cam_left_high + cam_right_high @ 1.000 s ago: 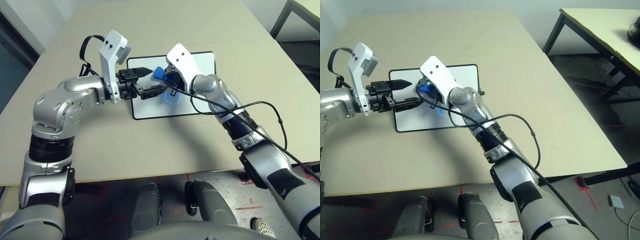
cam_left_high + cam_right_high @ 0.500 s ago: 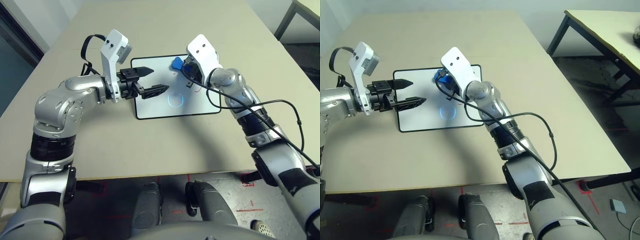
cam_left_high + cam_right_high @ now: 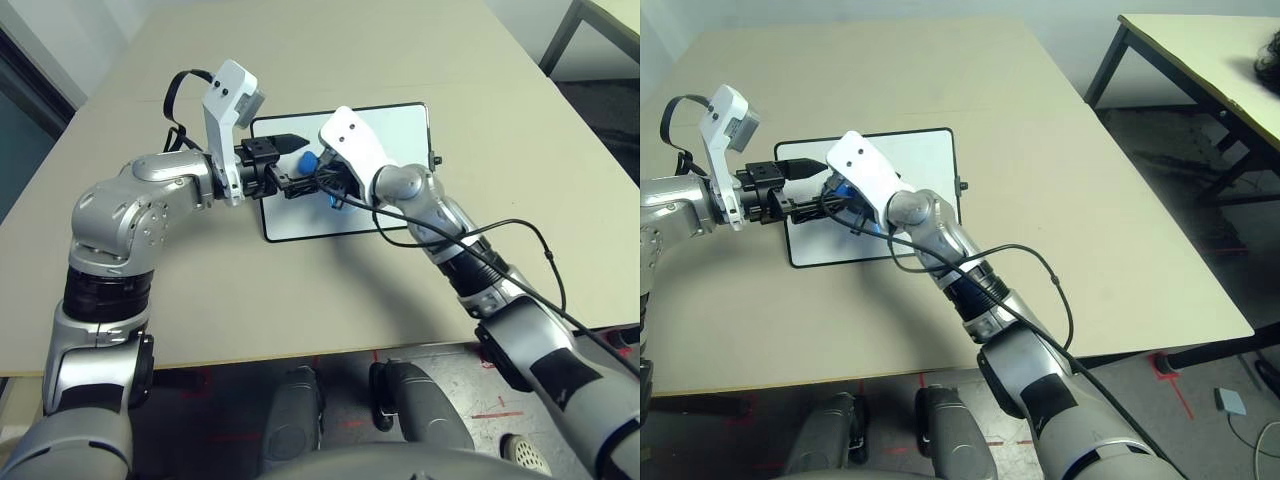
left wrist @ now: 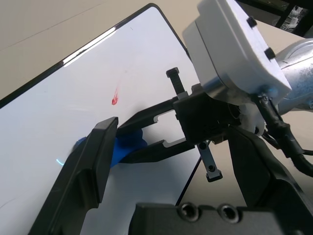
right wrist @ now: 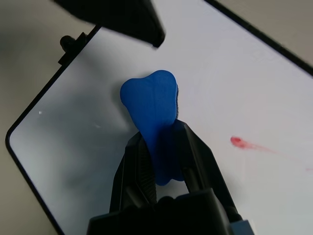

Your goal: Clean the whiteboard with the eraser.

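A: What are the jaws doing?
B: The right gripper (image 5: 164, 147) pinches the blue eraser (image 5: 154, 110) over the whiteboard (image 3: 400, 125). The left gripper (image 3: 295, 163) is spread apart, above the board's left part, just beside the eraser.
A: Any marks?
B: A red smear (image 5: 239, 142) near the eraser.

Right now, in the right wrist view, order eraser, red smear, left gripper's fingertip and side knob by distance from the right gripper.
1. eraser, clamped in the right gripper.
2. red smear, on the whiteboard beside the gripper.
3. left gripper's fingertip, over the board past the eraser.
4. side knob, on the frame's edge.
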You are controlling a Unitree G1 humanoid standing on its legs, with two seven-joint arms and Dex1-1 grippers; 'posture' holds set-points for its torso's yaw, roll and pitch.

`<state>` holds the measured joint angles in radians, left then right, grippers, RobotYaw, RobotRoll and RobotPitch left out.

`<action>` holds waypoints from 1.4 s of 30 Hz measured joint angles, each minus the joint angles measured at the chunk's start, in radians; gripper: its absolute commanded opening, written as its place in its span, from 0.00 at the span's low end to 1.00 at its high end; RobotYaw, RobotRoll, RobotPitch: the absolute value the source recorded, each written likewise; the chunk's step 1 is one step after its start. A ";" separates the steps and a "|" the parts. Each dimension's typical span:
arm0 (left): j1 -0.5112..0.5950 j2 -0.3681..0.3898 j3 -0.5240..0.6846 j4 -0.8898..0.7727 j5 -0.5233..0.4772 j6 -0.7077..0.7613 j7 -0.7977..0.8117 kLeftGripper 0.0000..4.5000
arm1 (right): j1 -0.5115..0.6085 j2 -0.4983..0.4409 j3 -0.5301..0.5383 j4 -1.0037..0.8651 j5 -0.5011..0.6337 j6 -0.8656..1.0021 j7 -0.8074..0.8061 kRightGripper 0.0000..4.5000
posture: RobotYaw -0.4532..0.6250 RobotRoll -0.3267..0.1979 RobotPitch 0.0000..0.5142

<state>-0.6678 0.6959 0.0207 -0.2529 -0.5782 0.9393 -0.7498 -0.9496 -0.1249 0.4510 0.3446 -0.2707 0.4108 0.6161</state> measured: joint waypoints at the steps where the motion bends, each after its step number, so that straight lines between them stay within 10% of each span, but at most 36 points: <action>1: 0.000 0.000 0.000 0.000 0.000 -0.001 0.000 1.00 | -0.019 -0.003 -0.005 0.021 0.000 -0.008 -0.006 0.17 | 0.42 0.62 0.28; 12: 0.005 -0.004 -0.001 0.021 0.006 -0.021 -0.007 1.00 | -0.127 -0.028 -0.085 0.156 -0.001 -0.071 -0.094 0.17 | 0.41 0.62 0.26; 28: 0.003 -0.005 -0.005 0.029 0.027 -0.035 -0.024 1.00 | 0.059 -0.037 -0.042 -0.066 -0.019 0.006 -0.044 0.17 | 0.41 0.62 0.26; 42: -0.002 -0.009 -0.008 0.034 0.028 -0.035 -0.027 1.00 | -0.098 -0.074 -0.125 0.123 -0.016 -0.045 -0.123 0.17 | 0.41 0.62 0.26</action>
<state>-0.6695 0.6870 0.0131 -0.2187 -0.5503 0.9043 -0.7769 -1.0475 -0.1991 0.3257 0.4671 -0.2869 0.3661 0.4930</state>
